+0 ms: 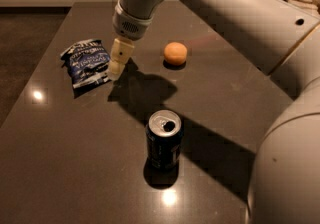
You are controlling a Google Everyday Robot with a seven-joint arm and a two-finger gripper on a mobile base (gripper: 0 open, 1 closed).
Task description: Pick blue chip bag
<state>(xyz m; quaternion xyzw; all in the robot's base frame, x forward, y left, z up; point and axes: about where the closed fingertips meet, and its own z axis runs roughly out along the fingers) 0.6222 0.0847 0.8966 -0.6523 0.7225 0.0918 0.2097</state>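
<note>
Right now I see my gripper (114,72) hovering just beside the bag (86,62), on the side facing the orange (175,53) (whether its jaws are spread, I cannot tell).

The robot's single arm (225,13) is stretching from the right edge of the view across to the upper left, with its thick pale-grey link slanting up and leftward. A bulkier rounded segment (287,168) is filling the lower right corner. At the arm's far end the cylindrical wrist (132,15) is angling downward, and a dark perforated patch is showing on its lower collar. Below it the cream-coloured gripper (116,65) is hanging in the upper left part of the view, pointing down and slightly left.
</note>
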